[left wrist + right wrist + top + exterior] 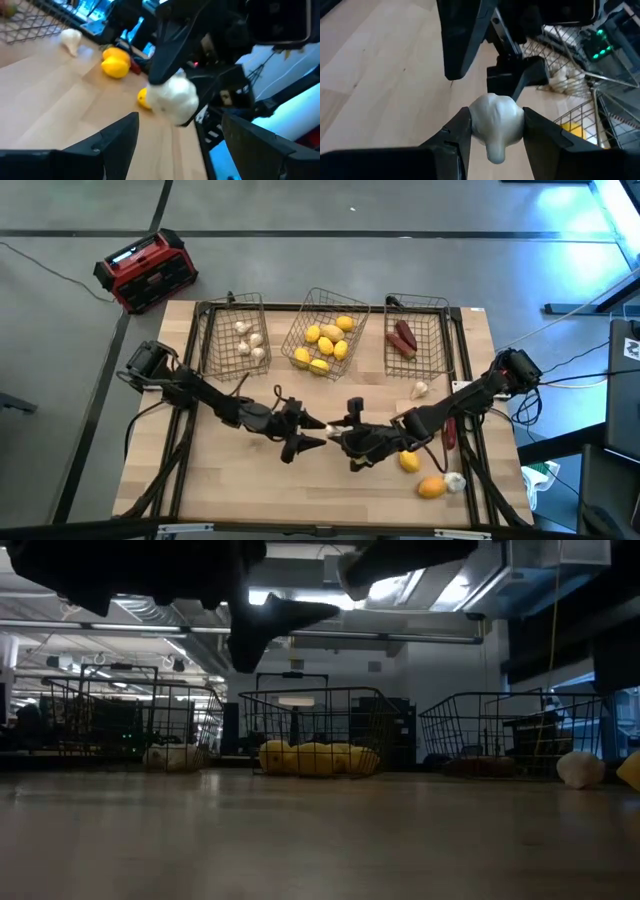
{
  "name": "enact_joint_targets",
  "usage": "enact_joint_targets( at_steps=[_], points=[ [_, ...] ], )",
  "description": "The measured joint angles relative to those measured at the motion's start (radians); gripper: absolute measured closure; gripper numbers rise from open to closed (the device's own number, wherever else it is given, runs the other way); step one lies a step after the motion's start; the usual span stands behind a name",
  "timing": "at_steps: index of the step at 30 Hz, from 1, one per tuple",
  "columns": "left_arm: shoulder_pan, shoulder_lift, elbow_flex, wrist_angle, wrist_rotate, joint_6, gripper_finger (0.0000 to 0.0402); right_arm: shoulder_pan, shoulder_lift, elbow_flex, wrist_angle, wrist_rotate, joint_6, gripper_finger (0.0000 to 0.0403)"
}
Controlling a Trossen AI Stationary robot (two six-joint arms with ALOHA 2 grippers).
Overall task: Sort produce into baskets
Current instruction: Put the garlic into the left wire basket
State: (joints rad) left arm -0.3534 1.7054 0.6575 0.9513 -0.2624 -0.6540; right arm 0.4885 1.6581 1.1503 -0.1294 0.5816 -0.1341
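Note:
A white bulb (495, 122) hangs above the middle of the table with my right gripper (495, 130) shut on it; in the high view that gripper (340, 432) comes in from the right. My left gripper (180, 130) faces it from the left, open. Its two fingers stand short of the bulb (172, 100) without touching it. At the far edge stand three wire baskets. The left one (235, 330) holds white bulbs, the middle one (325, 335) yellow lemons, and the right one (415, 340) dark red pieces. My right gripper pinches the bulb's two round sides (476, 125) between its two fingers. The fingers come from the table's right, slanting a little downward. The bulb is lifted clear of the table.
Loose produce lies on the table's right part: a white bulb (420, 388), a dark red piece (449, 430), a lemon (409, 461), an orange one (431, 487) and another white bulb (455, 480). A red-and-black box (145, 270) stands beyond the far left corner.

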Motion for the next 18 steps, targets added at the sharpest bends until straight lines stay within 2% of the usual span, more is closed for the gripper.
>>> enact_joint_targets(
  at_steps=[4,9,18],
  points=[
    [0.004,0.0,0.0,0.036,0.001,0.0,0.0121,-0.006,0.0,0.0,0.041,0.007,-0.028,0.0265],
    [0.009,0.0,0.0,0.034,-0.066,-0.004,0.0121,-0.005,0.0,0.0,0.106,0.013,-0.099,0.0265],
    [0.008,0.0,0.0,0.113,-0.06,0.004,0.0121,-0.019,0.001,0.0,0.146,-0.024,-0.115,0.0265]
  ],
)
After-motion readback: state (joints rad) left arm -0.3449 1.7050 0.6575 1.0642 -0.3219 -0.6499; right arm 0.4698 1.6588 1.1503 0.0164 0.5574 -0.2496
